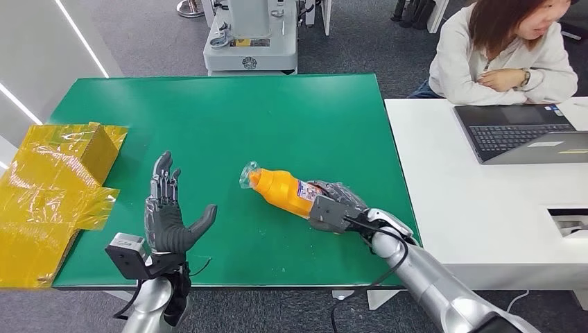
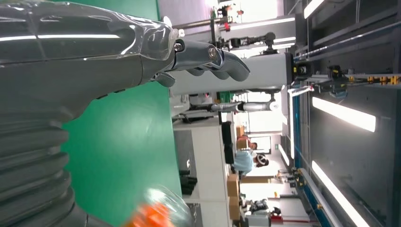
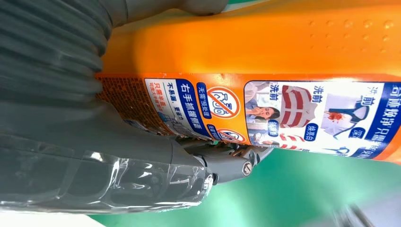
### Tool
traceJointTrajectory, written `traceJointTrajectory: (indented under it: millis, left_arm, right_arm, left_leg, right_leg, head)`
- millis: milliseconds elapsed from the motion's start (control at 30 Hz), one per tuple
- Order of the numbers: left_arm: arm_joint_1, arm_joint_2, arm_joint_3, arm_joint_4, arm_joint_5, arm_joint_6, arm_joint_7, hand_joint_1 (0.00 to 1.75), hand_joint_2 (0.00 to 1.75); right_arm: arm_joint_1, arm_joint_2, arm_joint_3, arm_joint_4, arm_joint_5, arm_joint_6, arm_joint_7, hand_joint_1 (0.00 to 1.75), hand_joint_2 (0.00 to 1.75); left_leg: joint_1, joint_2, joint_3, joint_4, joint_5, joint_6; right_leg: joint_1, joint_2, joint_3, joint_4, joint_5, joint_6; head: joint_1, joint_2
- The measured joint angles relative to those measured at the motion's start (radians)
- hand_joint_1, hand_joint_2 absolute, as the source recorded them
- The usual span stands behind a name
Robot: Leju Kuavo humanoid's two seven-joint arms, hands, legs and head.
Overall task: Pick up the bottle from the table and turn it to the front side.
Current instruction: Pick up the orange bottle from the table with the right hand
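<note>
Near the lower centre of the head view, held tilted above the green tabletop (image 1: 229, 118): orange plastic bottle with a printed label (image 1: 284, 188), clear cap end aimed toward the upper left of the frame, base toward the lower right, long axis running diagonally between them. Wrapping around the base half: right robot hand (image 1: 338, 205), fingers and thumb closing on the labelled body, as seen close up in the right wrist view (image 3: 265, 56). Hovering above the tabletop at the lower left, well apart from the bottle: left robot hand (image 1: 166, 211), fingers spread upright, holding nothing. Likely handling as stiff, smooth and somewhat slippery, with moderate weight if full; gripping round the labelled middle probably steadiest for turning.
</note>
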Motion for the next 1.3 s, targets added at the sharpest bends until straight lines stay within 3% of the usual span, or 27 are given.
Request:
traceJointTrajectory:
  millis: [233,367,433,800,1033,1300]
  left_arm:
    - [0.0,0.004,0.006,-0.003,-0.003,-0.009,0.002,0.0,1.75]
    - [-0.021,0.033,0.039,-0.005,-0.002,-0.184,0.064,0.0,1.75]
    - [-0.047,0.039,0.046,0.004,0.008,-0.251,0.082,0.0,1.75]
    - [-0.254,0.051,0.049,0.094,0.185,-0.491,0.156,0.0,1.75]
    - [-0.336,0.022,0.024,0.122,0.274,-0.539,0.205,0.0,1.75]
    - [-0.371,-0.008,-0.019,0.13,0.306,-0.55,0.23,0.0,1.75]
  right_arm:
    - [0.038,0.0,-0.039,-0.053,-0.001,-0.011,-0.002,1.75,1.75]
    - [0.207,0.031,-0.252,-0.319,0.056,-0.091,-0.054,1.75,1.75]
    - [0.216,0.058,-0.276,-0.35,0.063,-0.11,-0.085,1.75,1.75]
    - [0.111,0.181,-0.249,-0.332,0.063,-0.107,-0.097,1.75,1.75]
    - [0.029,0.249,-0.169,-0.258,0.079,-0.09,-0.071,1.75,1.75]
    - [-0.028,0.294,-0.11,-0.143,0.107,-0.082,-0.04,1.75,1.75]
  left_leg:
    - [0.0,0.0,0.0,0.0,0.0,0.0]
    - [0.0,0.0,-0.003,0.0,0.0,0.0]
    - [0.0,0.0,-0.003,0.0,0.0,0.0]
    - [0.0,0.001,-0.002,0.0,0.001,-0.001]
    - [0.0,0.001,-0.003,0.0,0.001,-0.001]
    - [0.0,0.001,-0.003,0.0,0.001,-0.001]
  right_leg:
    - [0.0,0.0,0.0,0.0,0.0,0.0]
    - [0.0,0.0,-0.002,0.0,0.0,0.0]
    - [0.0,0.0,-0.003,0.0,0.0,0.0]
    - [0.0,0.001,-0.003,0.001,0.0,0.0]
    - [0.0,0.001,-0.003,0.001,0.0,0.0]
    - [0.0,0.001,-0.003,0.001,0.0,0.0]
  head:
    - [0.0,0.0]
    - [0.0,0.0]
    - [0.0,0.0]
    - [0.0,0.0]
    - [0.0,0.0]
    - [0.0,0.0]
